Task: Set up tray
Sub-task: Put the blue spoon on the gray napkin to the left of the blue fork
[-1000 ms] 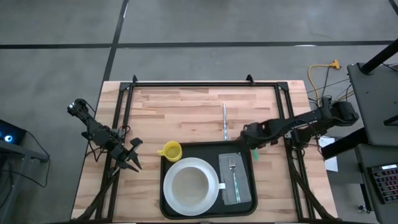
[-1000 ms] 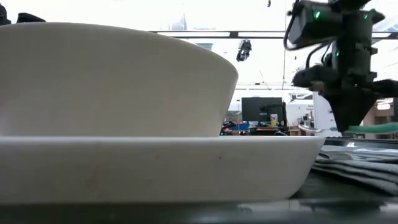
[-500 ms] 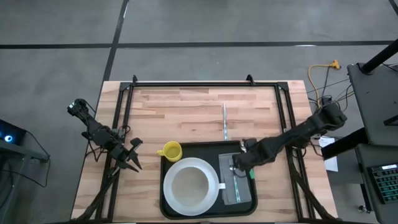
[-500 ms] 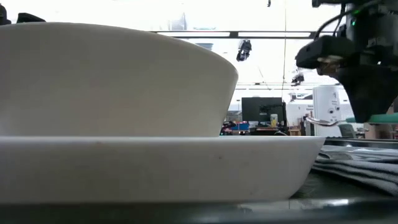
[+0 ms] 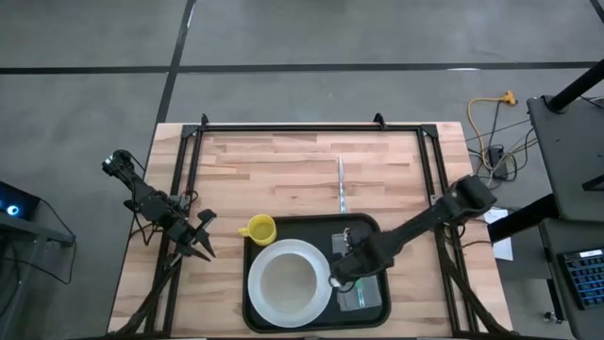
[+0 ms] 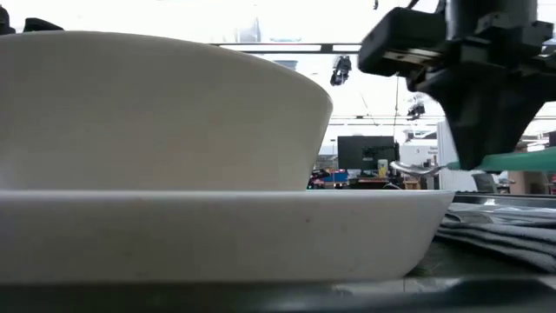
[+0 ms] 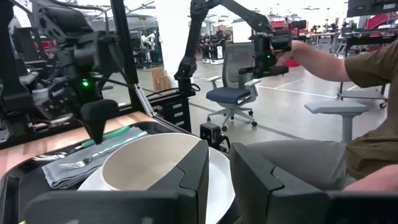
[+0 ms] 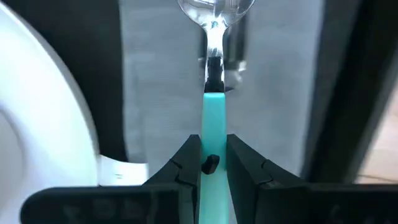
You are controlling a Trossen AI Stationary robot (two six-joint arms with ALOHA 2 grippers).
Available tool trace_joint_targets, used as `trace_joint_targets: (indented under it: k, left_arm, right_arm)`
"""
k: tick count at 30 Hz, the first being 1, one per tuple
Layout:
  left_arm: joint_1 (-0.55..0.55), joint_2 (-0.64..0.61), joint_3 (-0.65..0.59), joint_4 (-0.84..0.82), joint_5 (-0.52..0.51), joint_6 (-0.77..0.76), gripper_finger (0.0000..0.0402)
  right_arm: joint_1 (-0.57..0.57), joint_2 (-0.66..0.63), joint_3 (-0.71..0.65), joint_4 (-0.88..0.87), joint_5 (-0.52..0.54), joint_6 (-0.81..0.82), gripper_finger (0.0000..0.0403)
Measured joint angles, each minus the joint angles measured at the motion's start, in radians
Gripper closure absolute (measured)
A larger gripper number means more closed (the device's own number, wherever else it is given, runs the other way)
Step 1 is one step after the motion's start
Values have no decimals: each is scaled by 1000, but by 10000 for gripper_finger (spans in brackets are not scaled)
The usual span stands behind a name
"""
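Observation:
The black tray (image 5: 251,317) lies at the table's near middle. On it are a white plate (image 5: 316,304) with a white bowl (image 5: 286,281), a yellow cup (image 5: 258,229) at its far left corner, and a grey napkin (image 5: 366,298) with a fork (image 7: 73,163). My right gripper (image 5: 342,272) hovers over the napkin beside the plate, shut on a teal-handled spoon (image 8: 213,99). A knife (image 5: 341,184) lies on the wood beyond the tray. My left gripper (image 5: 198,241) waits at the table's left edge, slightly open and holding nothing. My right gripper pinches the spoon's teal handle (image 8: 213,134) between its two fingers, which point down, across the spoon. The metal bowl end (image 8: 216,7) sticks out to one side of the fingertips. In the low view the spoon (image 6: 417,168) is about level and lifted clear above the napkin (image 6: 499,228).
A black metal frame (image 5: 311,127) runs along the table's far edge and both sides. Bare wood lies between the tray and the far rail. In the left wrist view a seated person (image 7: 348,68) and other robot arms show in the room beyond the table.
My right gripper has carried the spoon from the tray's far right corner toward the near edge and the left. It now stands over the napkin next to the plate and has stayed shut on the handle. The left arm has kept still.

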Motion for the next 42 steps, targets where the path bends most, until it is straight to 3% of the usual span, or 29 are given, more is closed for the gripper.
trace_joint_targets:
  k: [13,21,42]
  left_arm:
    - [0,0,0,0,0,0,354]
    - [0,0,0,0,0,0,354]
    - [0,0,0,0,0,0,354]
  right_arm:
    - [47,172,189,-2,-1,70,363]
    - [85,182,188,-2,-1,155,364]
    - [90,182,143,44,1,173,364]
